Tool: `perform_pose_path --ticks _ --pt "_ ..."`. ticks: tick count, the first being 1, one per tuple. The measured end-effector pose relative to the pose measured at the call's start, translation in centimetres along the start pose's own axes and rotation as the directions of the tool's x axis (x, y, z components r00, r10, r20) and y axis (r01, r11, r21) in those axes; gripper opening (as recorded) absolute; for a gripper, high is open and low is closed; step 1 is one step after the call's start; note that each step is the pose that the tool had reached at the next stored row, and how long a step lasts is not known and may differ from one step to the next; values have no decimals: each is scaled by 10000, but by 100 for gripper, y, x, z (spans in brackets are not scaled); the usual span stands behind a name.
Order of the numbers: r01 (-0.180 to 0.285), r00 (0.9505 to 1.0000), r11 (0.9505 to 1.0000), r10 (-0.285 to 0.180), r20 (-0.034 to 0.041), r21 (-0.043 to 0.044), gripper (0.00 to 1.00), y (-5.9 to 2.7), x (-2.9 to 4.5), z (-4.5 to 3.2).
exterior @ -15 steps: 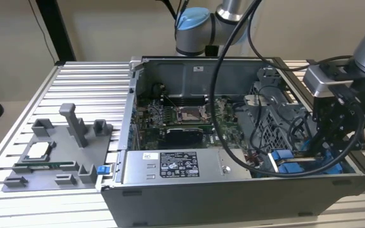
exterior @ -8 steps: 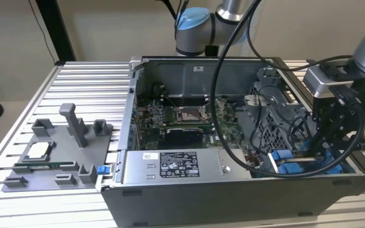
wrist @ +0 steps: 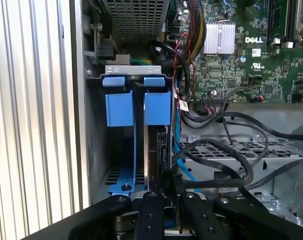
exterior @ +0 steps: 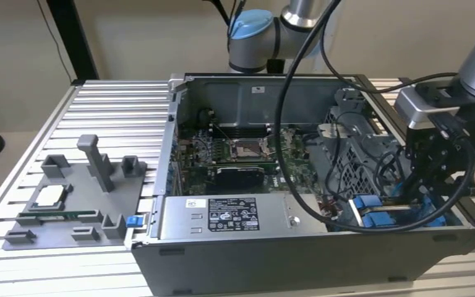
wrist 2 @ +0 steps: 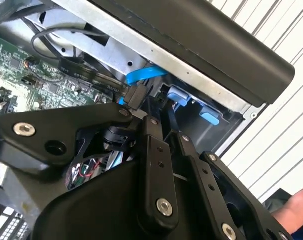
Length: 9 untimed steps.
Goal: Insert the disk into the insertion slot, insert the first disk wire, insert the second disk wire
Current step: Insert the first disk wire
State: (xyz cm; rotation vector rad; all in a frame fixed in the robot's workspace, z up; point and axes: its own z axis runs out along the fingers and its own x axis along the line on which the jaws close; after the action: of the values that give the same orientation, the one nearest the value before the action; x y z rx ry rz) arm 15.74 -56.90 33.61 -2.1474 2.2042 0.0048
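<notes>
plugging a disk wire in looks like the current step. claw [wrist 2: 139,111] is pinching the black plug [wrist 2: 135,96] of one blue wire [wrist 2: 146,75]. one disk [wrist: 157,147] already sits in the insertion slot [exterior: 383,216], lower right of the exterior view, by two blue tabs [wrist: 119,107]. plug needs lining up square with the disk, i reckon.
</notes>
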Motion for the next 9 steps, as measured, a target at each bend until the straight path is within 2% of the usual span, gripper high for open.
perform_pose_path --ticks 6,9 --pt "160 9999 9999 -160 31 -10 0 -2 -1 -22" --pt "165 9999 9999 -165 18 -8 0 -5 -2 -92"
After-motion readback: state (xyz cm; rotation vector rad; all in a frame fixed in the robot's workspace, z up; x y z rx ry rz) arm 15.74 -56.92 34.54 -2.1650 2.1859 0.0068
